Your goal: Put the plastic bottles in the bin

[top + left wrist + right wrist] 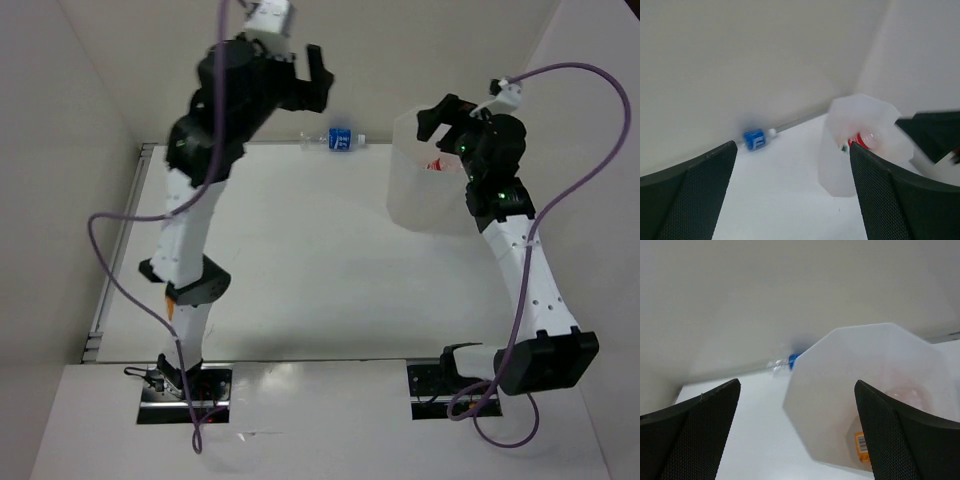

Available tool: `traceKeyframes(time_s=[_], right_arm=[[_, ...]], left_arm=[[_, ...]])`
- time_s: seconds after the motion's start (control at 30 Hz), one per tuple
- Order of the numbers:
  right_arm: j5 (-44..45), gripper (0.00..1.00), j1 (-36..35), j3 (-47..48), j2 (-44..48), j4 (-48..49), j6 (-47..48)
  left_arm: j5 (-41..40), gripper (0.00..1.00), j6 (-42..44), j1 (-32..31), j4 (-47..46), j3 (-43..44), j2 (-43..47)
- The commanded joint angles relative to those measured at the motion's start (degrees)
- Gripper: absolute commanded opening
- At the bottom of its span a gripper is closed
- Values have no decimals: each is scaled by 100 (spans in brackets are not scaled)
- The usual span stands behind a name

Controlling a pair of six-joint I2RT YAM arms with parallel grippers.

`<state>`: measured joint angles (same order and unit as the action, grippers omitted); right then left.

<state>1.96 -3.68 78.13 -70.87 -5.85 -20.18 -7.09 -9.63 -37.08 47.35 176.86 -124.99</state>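
We're watching the left hand [790, 195] hovering wide open, empty, above the tabletop [300, 260], the right hand [797, 432] gaping empty over the bin [415, 195] (blue-labelled bottle [340, 139] lying far back).

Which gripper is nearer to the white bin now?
Right. The right gripper hangs open just above the bin; the left gripper is open too, raised well away to the bin's left.

Top view: high behind the arm bases [185, 385], looking down across the whole table [300, 270].
Left wrist view: raised, facing the far right corner, well back from the bin [840, 170].
Right wrist view: near the bin, angled down at its rim (right fingers [695, 435] frame both lower corners).
Shared: all three show the bin and the blue-labelled bottle [339, 138].
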Motion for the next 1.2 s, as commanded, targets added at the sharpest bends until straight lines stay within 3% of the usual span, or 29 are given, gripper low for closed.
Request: traceKeyframes(time_s=[0.0, 0.07, 0.13, 0.17, 0.2, 0.23, 0.3, 0.37, 0.43, 0.5, 0.67, 0.77, 0.9, 1.0, 1.1, 1.17], right_arm=[[-1135, 100, -466, 396, -295, 31, 612], [-1267, 100, -650, 396, -514, 31, 612], [-1521, 100, -826, 396, -673, 31, 744], [-1523, 100, -888, 396, -822, -47, 744], [-1523, 100, -1063, 396, -884, -48, 909], [-1410, 100, -1160, 396, -945, -187, 989], [-979, 100, -1423, 396, -946, -241, 1121], [-986, 100, -1477, 326, -999, -180, 1122], [-1214, 100, -1477, 326, -1130, -127, 982], [-1557, 100, -1582, 326, -1358, -127, 981], [-1383, 100, -2180, 273, -1886, -75, 1184], [-1382, 100, -2312, 220, -2132, -4, 1306], [-1085, 100, -2417, 159, -2343, -4, 1508], [-1004, 100, -2418, 159, -2475, -4, 1579], [-882, 100, -2471, 159, -2475, -4, 1701], [-768, 100, -2471, 106, -2475, -65, 1763]], left_arm=[[-2038, 100, -895, -89, 2272, 288, 984], [-2566, 100, -1295, -89, 2734, -112, 1352], [-3148, 100, -1954, -142, 2361, -2162, 2141], [-3149, 100, -1903, -142, 1905, -3356, 3094], [-3236, 100, -1902, -72, 1056, -5413, 3599], [-3089, 100, -2294, 24, 761, -6216, 4614], [-2642, 100, -2648, 464, 103, -7945, 5603], [-2350, 100, -2650, 526, -513, -8848, 6861], [-2271, 100, -3122, 526, -456, -9430, 7357], [-2401, 100, -3640, 526, 429, -9827, 7227], [-2638, 100, -5511, 640, 2188, -10688, 6988], [-2718, 100, -6076, 780, 2402, -11013, 6909], [-2429, 100, -6061, 1429, 1849, -11778, 6875], [-2368, 100, -5605, 1939, 1471, -11709, 6533], [-1963, 100, -4989, 3149, 838, -11971, 6050], [-1771, 100, -4953, 3566, 680, -12025, 5672]])
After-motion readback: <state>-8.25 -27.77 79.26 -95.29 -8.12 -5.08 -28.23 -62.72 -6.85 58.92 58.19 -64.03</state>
